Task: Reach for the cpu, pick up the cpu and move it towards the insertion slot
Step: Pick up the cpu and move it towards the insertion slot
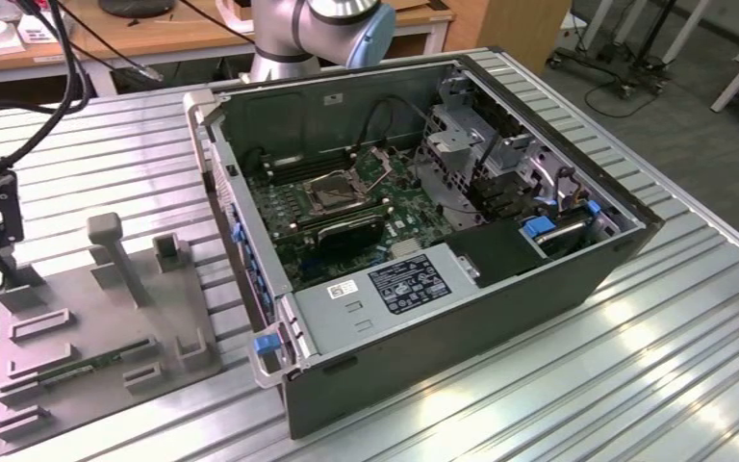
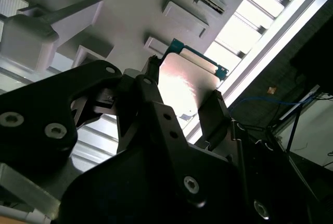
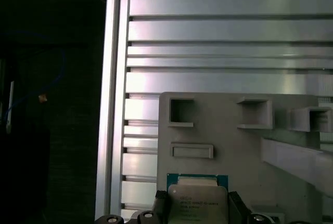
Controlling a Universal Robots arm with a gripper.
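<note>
The black two-fingered gripper [image 2: 183, 78] is shown clamped on two opposite edges of the cpu [image 3: 196, 198], a small flat square chip with a silvery metal top and teal rim, over the grey plastic holder [image 1: 100, 318]. Reach and grasp are judged done; lift-off is confirmed. The insertion slot [image 1: 335, 191], a dark-centred socket framed in shiny silver, lies well apart inside the open black computer case [image 1: 472, 327], whose raised wall stands between holder and slot. Open room is seen above the ribbed metal table [image 1: 626, 366].
</note>
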